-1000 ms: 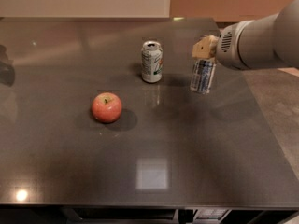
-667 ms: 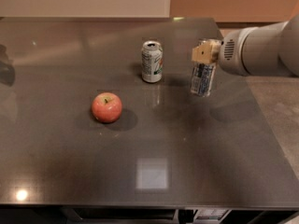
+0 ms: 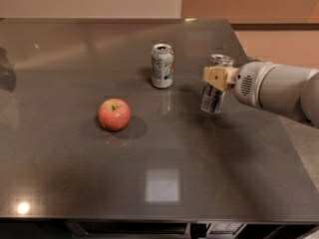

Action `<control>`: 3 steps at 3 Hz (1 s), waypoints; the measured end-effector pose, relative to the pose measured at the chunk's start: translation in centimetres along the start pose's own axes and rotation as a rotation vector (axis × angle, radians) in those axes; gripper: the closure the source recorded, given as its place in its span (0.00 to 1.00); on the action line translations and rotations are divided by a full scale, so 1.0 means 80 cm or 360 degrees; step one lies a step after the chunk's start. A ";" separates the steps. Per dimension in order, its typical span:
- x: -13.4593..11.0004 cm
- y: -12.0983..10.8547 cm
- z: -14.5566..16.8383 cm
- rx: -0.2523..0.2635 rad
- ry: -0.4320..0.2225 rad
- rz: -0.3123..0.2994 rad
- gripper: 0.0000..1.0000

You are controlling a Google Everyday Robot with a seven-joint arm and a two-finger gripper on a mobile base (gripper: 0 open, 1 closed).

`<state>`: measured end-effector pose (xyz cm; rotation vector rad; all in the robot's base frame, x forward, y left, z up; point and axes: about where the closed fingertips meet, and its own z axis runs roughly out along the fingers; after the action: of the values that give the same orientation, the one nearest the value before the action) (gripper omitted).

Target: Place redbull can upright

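Hand (image 3: 218, 77) extends horizontally over the table (image 3: 75, 183), gripping the upright redbull can (image 3: 213, 98).

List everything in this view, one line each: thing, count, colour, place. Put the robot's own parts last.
redbull can: one, silver and blue, close to upright, right of the table's middle, held in the gripper.
soda can: one, white and green, standing upright behind the table's middle, left of the redbull can and apart from it.
apple: one, red, stem up, left of centre and nearer the front than both cans.
table: one, dark grey and glossy, filling most of the view.
robot arm: one, white-grey, reaching in from the right edge.
gripper: one, tan fingers, closed around the redbull can's upper half.
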<state>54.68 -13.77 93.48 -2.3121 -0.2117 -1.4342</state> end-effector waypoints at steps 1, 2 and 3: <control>-0.013 0.002 0.003 0.0038 0.0097 -0.0224 1.00; -0.024 0.006 0.004 0.0050 0.0167 -0.0514 1.00; -0.033 0.008 0.012 0.0059 0.0225 -0.0682 0.84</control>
<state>54.48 -13.71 90.62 -2.2095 -0.7207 -1.7670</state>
